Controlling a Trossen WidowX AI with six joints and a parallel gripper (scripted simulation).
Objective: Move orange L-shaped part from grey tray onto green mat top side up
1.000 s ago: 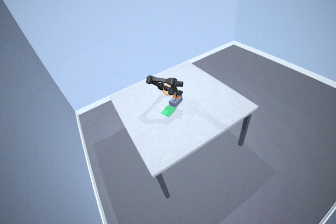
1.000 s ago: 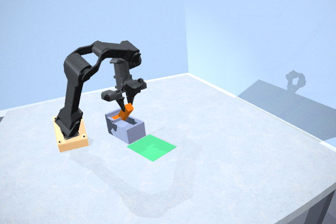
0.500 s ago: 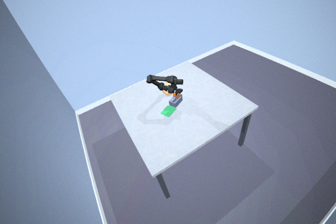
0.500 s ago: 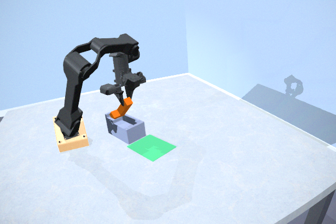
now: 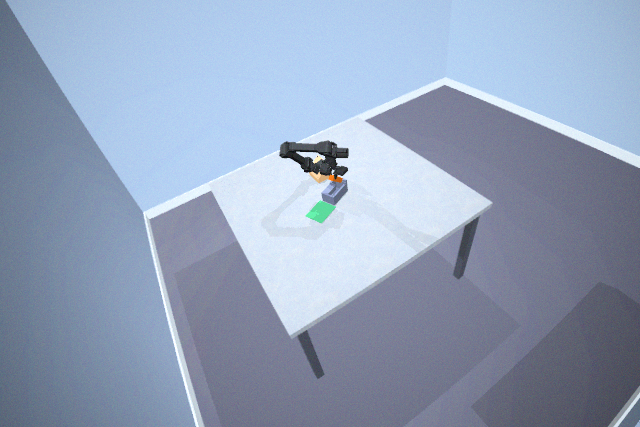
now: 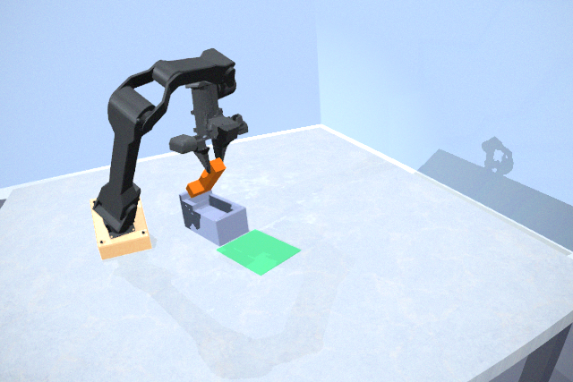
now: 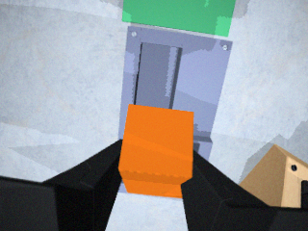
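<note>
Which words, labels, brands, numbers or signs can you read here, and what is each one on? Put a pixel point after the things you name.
None: no readable text in any view.
Tray (image 5: 330, 198) (image 6: 232, 227) (image 7: 202, 77): only screw heads at its corners, no lettering.
Orange part (image 5: 338, 178) (image 6: 211, 178) (image 7: 158, 137), green mat (image 5: 321, 211) (image 6: 259, 250) (image 7: 178, 12): no marks I can read.
Arm (image 5: 307, 147) (image 6: 124, 156), pincer (image 5: 337, 175) (image 6: 213, 165) (image 7: 154, 150): no legible label.

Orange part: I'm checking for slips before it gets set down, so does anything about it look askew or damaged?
The orange part hangs steeply tilted from the gripper, above the tray. That suits lifting but not a flat set-down. I see no damage.
</note>
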